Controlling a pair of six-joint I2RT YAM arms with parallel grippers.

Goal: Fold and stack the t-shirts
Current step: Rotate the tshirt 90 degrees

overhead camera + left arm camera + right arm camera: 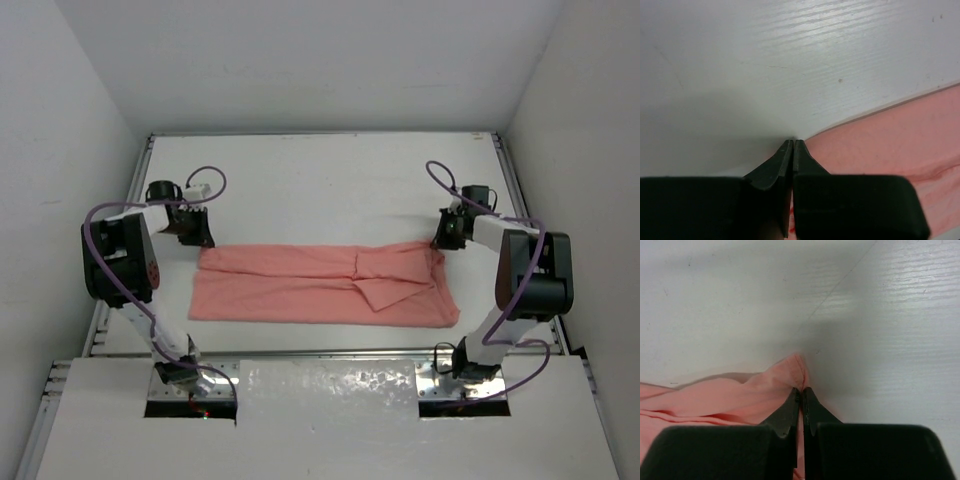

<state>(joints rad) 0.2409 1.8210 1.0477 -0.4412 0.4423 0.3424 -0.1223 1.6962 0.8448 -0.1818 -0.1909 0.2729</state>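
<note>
Top external: I see the t-shirt (320,285) folded to a long strip. The left gripper (204,242) and right gripper (439,244) are pinched shut on its far corners. Cross-folds remain, I judge.

A flat white worktop (330,190) fills the middle of the overhead view. Plain white walls enclose it on three sides: a back wall (320,60), a left wall (60,120) and a right wall (590,110). Thin silver metal rails (132,200) run along the worktop's left, right and near edges. A white board (330,430) covers the near end, with a shiny, crinkled patch (330,380) at its middle. Close up, the worktop surface shows fine parallel grain lines, a few tiny dark specks (840,80) and a faint straight diagonal scratch (840,282).
</note>
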